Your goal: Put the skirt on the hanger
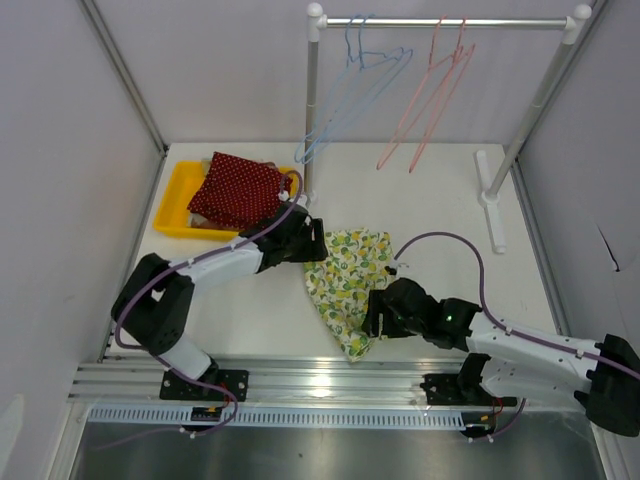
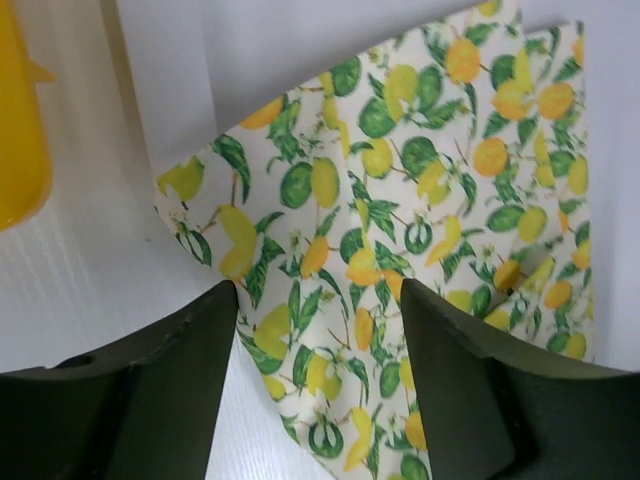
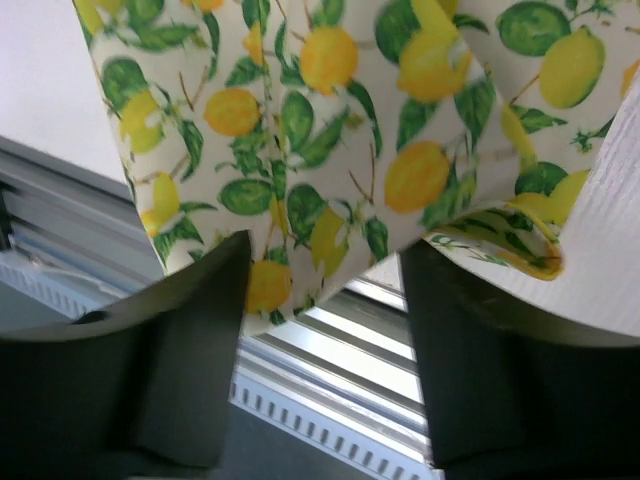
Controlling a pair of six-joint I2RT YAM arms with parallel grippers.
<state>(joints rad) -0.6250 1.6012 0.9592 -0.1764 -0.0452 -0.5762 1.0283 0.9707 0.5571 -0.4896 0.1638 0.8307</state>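
Note:
The lemon-print skirt (image 1: 348, 275) lies on the white table, its narrow end reaching the front rail. My left gripper (image 1: 316, 246) is open at the skirt's upper left edge. In the left wrist view the skirt (image 2: 400, 200) lies between and beyond the open left gripper (image 2: 318, 300). My right gripper (image 1: 372, 318) is open at the skirt's lower right edge. In the right wrist view the right gripper (image 3: 325, 255) straddles the hem (image 3: 330, 100) without closing on it. Two blue hangers (image 1: 355, 90) and two pink hangers (image 1: 432, 95) hang on the rack rail.
A yellow tray (image 1: 172, 205) at the back left holds a red dotted garment (image 1: 236, 188). The rack's left post (image 1: 311, 110) stands just behind the left gripper, its right post and foot (image 1: 492, 195) at the right. The metal front rail (image 1: 330, 380) runs under the skirt's tip.

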